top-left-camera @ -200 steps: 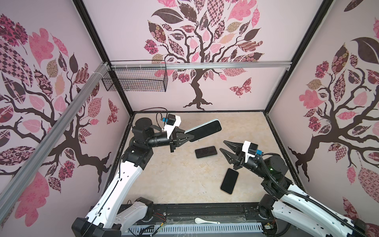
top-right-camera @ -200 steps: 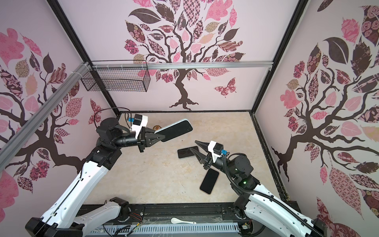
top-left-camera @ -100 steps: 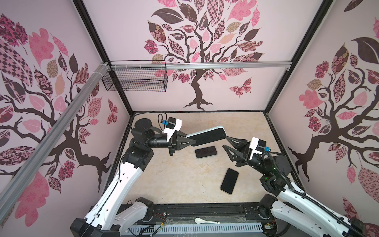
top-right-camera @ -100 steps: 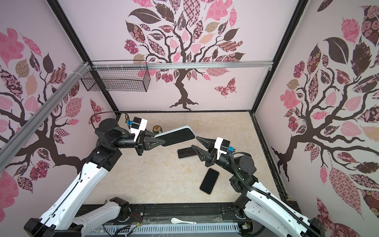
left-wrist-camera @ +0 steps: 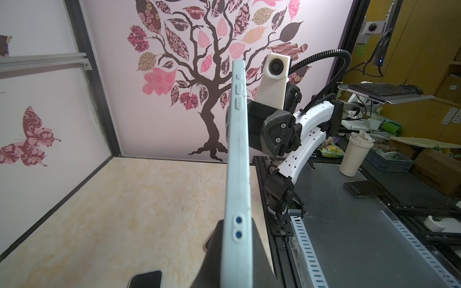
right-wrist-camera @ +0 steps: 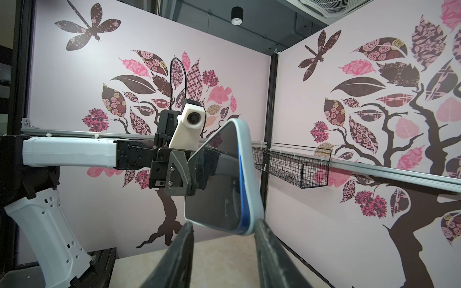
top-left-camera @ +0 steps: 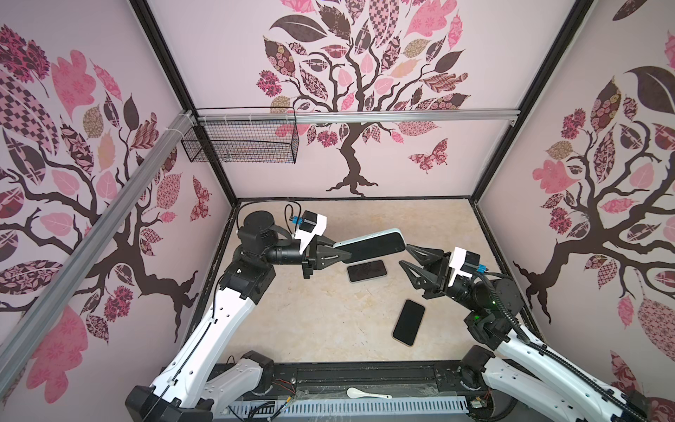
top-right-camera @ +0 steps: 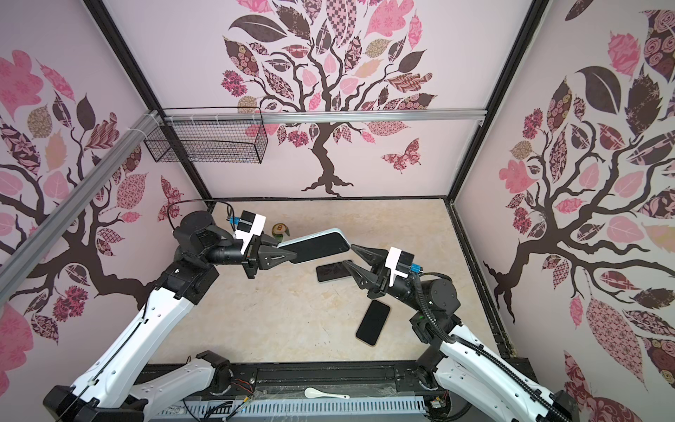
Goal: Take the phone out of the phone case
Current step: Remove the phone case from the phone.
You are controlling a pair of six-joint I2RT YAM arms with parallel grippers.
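Table (top-left-camera: 310,321): two spare handsets (top-left-camera: 366,271) lie flat on it. Above it, clear of the surface, my left pincer (top-left-camera: 338,255) is clamped on one end of the phone case (left-wrist-camera: 237,162), with the phone (top-left-camera: 376,248) seated inside, screen showing. My right pincer (top-left-camera: 404,254) gapes, tips just off the free end. Judgement: phone rigid, glassy, slick, breakable; case rubbery, should flex. Best hold: the case lip at a free corner, then peel.

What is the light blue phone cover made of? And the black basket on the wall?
The phone cover looks like soft matte plastic or rubbery silicone: dull, no shine, with moulded button bumps; which one, I cannot tell. The basket looks like thin metal wire painted black: you can see right through its grid.
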